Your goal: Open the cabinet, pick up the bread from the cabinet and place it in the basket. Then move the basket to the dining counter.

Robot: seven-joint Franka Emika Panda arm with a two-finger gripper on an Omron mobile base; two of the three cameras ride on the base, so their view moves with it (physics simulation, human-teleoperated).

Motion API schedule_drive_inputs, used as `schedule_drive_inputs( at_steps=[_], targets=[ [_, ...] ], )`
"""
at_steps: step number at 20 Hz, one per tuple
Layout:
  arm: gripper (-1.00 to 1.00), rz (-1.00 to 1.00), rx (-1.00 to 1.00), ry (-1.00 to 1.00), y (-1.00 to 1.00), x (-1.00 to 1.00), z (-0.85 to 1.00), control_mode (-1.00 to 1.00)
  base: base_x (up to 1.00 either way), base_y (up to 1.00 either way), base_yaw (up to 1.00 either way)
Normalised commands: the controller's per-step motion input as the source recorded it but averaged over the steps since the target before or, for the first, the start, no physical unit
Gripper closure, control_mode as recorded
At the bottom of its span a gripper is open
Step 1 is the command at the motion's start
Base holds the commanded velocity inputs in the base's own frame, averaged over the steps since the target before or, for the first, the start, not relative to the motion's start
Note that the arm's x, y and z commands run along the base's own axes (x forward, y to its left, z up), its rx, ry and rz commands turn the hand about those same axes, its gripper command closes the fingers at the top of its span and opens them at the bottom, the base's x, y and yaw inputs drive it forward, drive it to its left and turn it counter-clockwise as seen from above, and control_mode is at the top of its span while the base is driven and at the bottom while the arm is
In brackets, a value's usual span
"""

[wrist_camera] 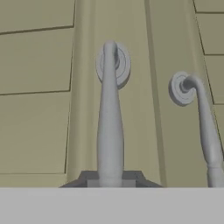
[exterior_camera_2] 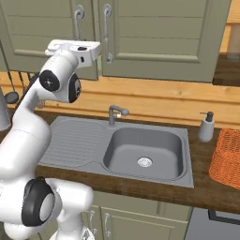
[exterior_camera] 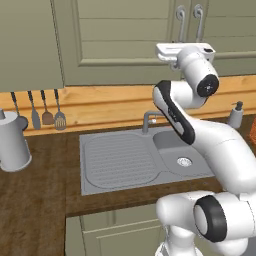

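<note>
The cabinet [exterior_camera: 125, 35] is a tall olive-green wall cupboard above the sink, and its doors are closed. My gripper [wrist_camera: 110, 180] is shut on the left door's curved grey bar handle [wrist_camera: 109, 118]; the dark tips sit on either side of the bar. In the right base view my white hand [exterior_camera_2: 75, 48] is pressed up against that same handle [exterior_camera_2: 78, 16]. The neighbouring door's handle [wrist_camera: 205, 127] runs free to the right. The orange wicker basket [exterior_camera_2: 227, 159] stands on the worktop right of the sink. The bread is hidden, and the dining counter is out of view.
A grey sink [exterior_camera_2: 140, 152] with a faucet [exterior_camera_2: 115, 113] lies below the hand. A soap dispenser [exterior_camera_2: 206, 127] stands between sink and basket. On the left are a paper towel roll and hanging utensils [exterior_camera: 45, 112] on the wooden back wall.
</note>
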Motion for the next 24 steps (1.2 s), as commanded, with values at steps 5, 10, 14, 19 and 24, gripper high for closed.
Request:
schedule_drive_inputs(
  at_steps=[5, 10, 14, 19, 24],
  targets=[
    [1.00, 0.00, 0.00, 0.00, 0.26, -0.56, 0.00, -1.00, 0.00, 0.00, 0.00],
    [1.00, 0.00, -0.01, 0.00, 0.38, -0.92, 0.00, -1.00, 0.00, 0.00, 0.00],
    [1.00, -0.03, 0.00, 0.01, 0.33, -0.98, 0.00, -1.00, 0.00, 0.00, 0.00],
    [1.00, -0.04, -0.01, 0.03, 0.41, -0.99, 0.01, -1.00, 0.00, 0.00, 0.00],
    [1.00, -0.03, -0.02, 0.06, 0.43, -0.91, 0.00, -1.00, 0.00, 0.00, 0.00]
  ],
)
